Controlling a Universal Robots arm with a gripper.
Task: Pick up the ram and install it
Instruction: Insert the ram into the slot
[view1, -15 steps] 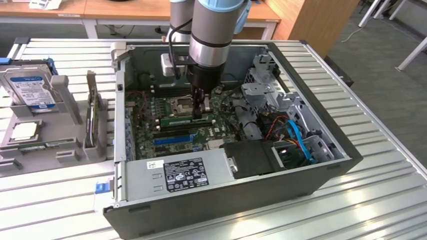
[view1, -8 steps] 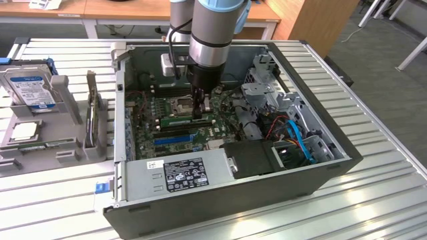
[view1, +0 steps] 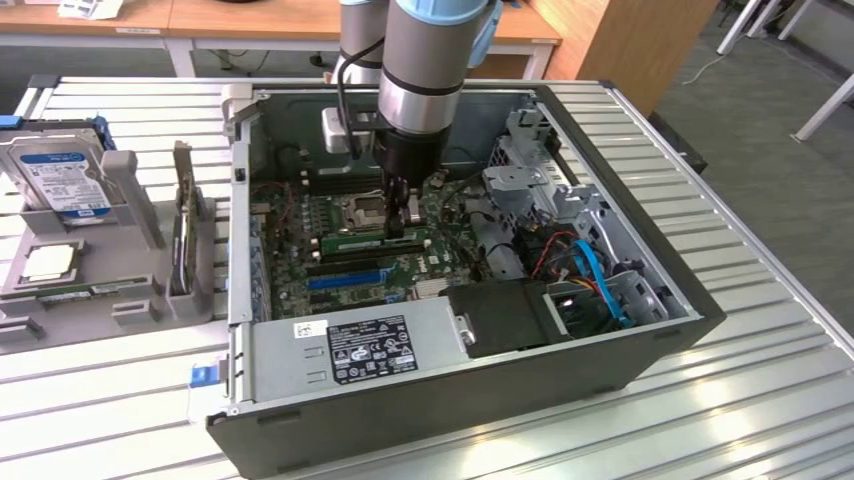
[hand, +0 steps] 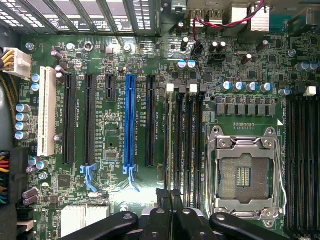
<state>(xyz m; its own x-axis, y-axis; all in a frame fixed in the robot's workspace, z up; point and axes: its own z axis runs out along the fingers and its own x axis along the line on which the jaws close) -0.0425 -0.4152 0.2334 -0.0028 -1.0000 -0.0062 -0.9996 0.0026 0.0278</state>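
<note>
The ram (view1: 358, 241) is a thin green stick standing on its long edge on the motherboard, just in front of the CPU socket (view1: 363, 210). My gripper (view1: 404, 222) points straight down into the open computer case, with its fingers shut on the stick's top edge. In the wrist view the ram (hand: 166, 140) shows edge-on as a thin line. It runs along the black memory slot that lies nearest the expansion slots. My gripper (hand: 168, 196) pinches it between two dark fingertips. Whether the stick is fully seated in the slot I cannot tell.
Other black memory slots (hand: 189, 140) with white latches lie beside the ram, then the open CPU socket (hand: 245, 175). The blue expansion slot (hand: 130, 120) is on the ram's other side. A power supply (view1: 360, 345), drive cage (view1: 534, 190) and cables crowd the case. A hard drive (view1: 60, 180) stands outside.
</note>
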